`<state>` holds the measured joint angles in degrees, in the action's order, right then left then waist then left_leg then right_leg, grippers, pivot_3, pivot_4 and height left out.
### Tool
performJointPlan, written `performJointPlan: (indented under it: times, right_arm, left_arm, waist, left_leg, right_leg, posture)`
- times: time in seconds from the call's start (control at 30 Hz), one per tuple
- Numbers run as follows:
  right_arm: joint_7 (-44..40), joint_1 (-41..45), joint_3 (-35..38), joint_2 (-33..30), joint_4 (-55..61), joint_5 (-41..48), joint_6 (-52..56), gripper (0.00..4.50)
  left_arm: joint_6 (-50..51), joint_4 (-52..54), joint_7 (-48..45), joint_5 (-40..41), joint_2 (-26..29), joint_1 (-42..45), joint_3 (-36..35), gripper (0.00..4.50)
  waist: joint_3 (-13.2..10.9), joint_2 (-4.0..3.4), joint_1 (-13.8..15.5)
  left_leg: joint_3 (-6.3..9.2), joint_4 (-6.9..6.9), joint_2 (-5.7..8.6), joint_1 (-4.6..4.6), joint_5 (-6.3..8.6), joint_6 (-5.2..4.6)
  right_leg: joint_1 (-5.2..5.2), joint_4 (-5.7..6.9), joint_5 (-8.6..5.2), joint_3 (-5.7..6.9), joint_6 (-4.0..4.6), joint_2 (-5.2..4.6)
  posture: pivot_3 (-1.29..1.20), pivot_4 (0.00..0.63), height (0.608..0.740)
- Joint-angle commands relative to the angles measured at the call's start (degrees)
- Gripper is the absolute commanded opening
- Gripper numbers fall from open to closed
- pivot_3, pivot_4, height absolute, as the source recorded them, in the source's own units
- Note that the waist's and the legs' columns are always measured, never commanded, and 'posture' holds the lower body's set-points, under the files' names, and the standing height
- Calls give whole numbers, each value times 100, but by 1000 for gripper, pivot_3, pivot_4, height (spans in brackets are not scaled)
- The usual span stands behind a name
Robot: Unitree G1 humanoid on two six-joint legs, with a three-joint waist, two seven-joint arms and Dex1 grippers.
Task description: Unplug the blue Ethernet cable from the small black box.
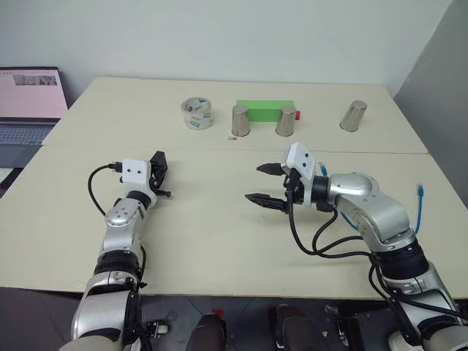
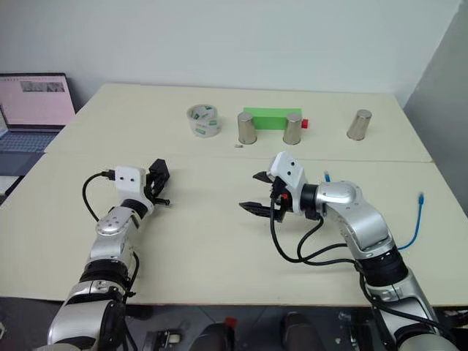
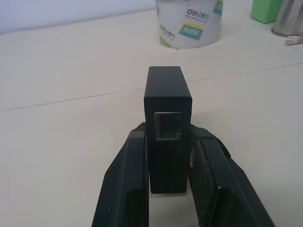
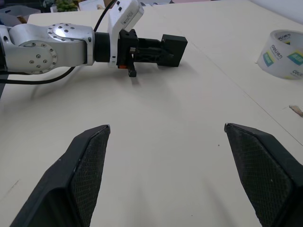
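- Left gripper (image 1: pixel 158 178), left of centre in the left eye view: clamped on the small black box (image 3: pixel 166 120), whose long axis stands upright, across the fingers; its socket faces the wrist camera and looks empty.
- Right gripper (image 1: pixel 263 184), centre of the frame: fingers spread wide, holding nothing, pointing toward the box across bare table (image 1: pixel 212 234).
- Blue Ethernet cable (image 1: pixel 420 208): at the right edge, beyond the right arm, well apart from the box; the unplugging appears done.
- Upper centre: tape roll (image 1: pixel 197 112), green block (image 1: pixel 265 110), three metal cups (image 1: pixel 240 120); none obstructs.
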<state>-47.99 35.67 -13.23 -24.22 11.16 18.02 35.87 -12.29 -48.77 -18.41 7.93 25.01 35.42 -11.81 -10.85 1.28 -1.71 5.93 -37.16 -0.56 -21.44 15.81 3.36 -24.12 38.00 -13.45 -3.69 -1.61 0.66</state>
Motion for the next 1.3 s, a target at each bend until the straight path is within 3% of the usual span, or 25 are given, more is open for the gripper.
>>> performJointPlan:
  times: [0.03,0.07,0.33,0.43,0.67,0.83,0.97,1.3]
  right_arm:
    - [109,88,83,53,179,84,126,4092]
    - [126,75,84,51,192,74,150,4150]
    - [192,-4,86,22,315,77,251,4150]
    - [240,-65,77,-15,351,32,228,4150]
    - [302,-444,422,-235,585,252,476,4150]
    - [217,-872,875,-727,626,362,551,4150]
    - [223,-1062,1365,-1249,373,306,454,4150]
    - [170,-1153,1781,-1975,-148,134,96,4150]
  left_arm:
    - [-107,-373,59,82,-27,141,-157,776]
    - [-72,-404,-9,188,-55,126,-232,1478]
    - [137,63,-14,388,-107,-314,-405,3053]
    - [548,837,108,268,-90,-772,-279,3768]
    - [1929,3086,-625,350,535,-1937,-33,3768]
    - [2493,4236,-1803,782,1394,-2462,-140,3768]
    - [2652,4499,-2279,958,1918,-2469,-323,3768]
    - [2740,4396,-3121,1162,2202,-2125,-292,3768]
  waist:
    - [0,0,-2]
    - [0,-1,-7]
    - [1,-2,-41]
    - [2,-3,-62]
    - [3,-5,-121]
    - [2,-5,-119]
    - [1,-7,-60]
    - [1,-7,-69]
  left_leg:
    - [2,0,0,0,0,0]
    - [6,0,-1,1,0,0]
    - [7,4,-3,3,0,0]
    - [8,4,-3,3,0,0]
    - [6,11,-7,7,0,0]
    - [6,10,-8,4,0,0]
    - [6,8,-7,3,0,0]
    - [-22,14,-12,15,1,-1]
  right_leg:
    - [0,2,0,2,0,0]
    - [0,3,0,5,0,0]
    - [0,5,0,6,0,1]
    - [0,5,0,6,1,1]
    - [0,6,0,1,1,0]
    - [0,2,-11,5,-6,4]
    - [2,1,-22,7,-21,5]
    - [3,-1,-23,-16,-21,9]
  posture:
    - [0,150,740]
    - [0,150,740]
    - [0,150,740]
    - [0,150,740]
    - [0,150,740]
    - [0,150,740]
    - [0,150,740]
    - [0,150,740]
